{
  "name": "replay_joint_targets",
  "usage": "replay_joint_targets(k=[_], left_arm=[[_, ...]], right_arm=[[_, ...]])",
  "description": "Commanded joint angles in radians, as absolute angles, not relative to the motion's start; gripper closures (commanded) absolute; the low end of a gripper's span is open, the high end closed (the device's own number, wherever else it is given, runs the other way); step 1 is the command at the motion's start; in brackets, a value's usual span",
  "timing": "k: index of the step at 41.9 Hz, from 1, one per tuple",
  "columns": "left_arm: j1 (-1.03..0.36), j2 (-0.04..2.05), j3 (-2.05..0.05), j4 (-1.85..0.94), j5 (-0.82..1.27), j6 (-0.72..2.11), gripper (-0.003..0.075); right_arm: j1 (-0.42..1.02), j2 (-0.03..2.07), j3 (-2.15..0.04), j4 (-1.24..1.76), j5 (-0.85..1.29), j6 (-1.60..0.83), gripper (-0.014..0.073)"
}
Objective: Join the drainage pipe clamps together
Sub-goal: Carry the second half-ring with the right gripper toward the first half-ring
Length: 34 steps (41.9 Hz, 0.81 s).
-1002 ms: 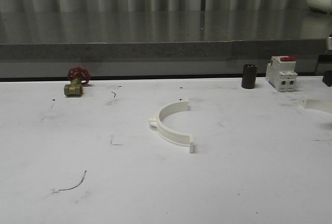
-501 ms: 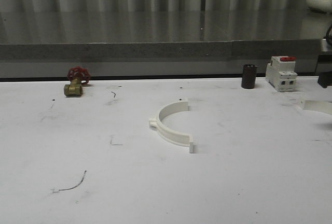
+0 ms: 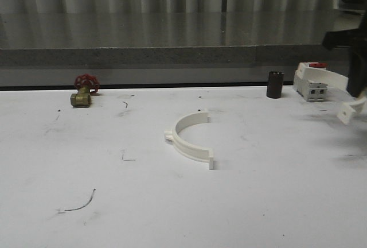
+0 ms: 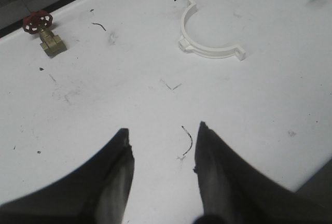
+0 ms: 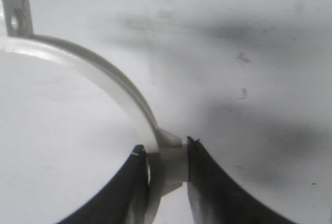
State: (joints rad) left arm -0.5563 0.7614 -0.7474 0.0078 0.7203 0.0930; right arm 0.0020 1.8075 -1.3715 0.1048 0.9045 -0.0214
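White plastic half-ring (image 5: 111, 86) is clamped in the right gripper (image 5: 167, 169), raised beside the breaker (image 3: 310, 83) and dark cylinder (image 3: 275, 84). Its mate (image 3: 189, 139) lies mid-table; a valve (image 3: 84, 90) is seen far left. The left gripper (image 4: 162, 154) is held apart.

clamps (image 3: 191, 139) (image 5: 98, 73): white plastic, smooth, slight sheen | table (image 3: 172, 202): white, matt, scuffed with dark marks | valve (image 3: 84, 90): brass-looking metal body, red wheel | breaker (image 3: 310, 82): white plastic, red top | fingers (image 4: 111, 177): black, dull sheen
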Motion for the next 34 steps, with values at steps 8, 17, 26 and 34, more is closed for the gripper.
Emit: replay_joint_targets(k=[8, 17, 26, 34], left_arm=[[-0.555, 0.756, -0.772, 0.0, 0.654, 0.091, 0.0437], [-0.555, 0.756, -0.772, 0.0, 0.654, 0.091, 0.0437], [-0.555, 0.756, -0.772, 0.0, 0.654, 0.091, 0.0437], [-0.555, 0.756, -0.772, 0.0, 0.654, 0.091, 0.0437]], right_arm=[[0.206, 1.758, -1.505, 0.122, 0.97, 0.128, 0.0401], [0.31, 1.805, -1.558, 0.082, 0.968, 0.309, 0.0401], [0.331, 1.896, -1.568, 0.063, 0.957, 0.372, 0.0401], [0.331, 1.956, -1.568, 0.062, 0.952, 0.381, 0.0401]])
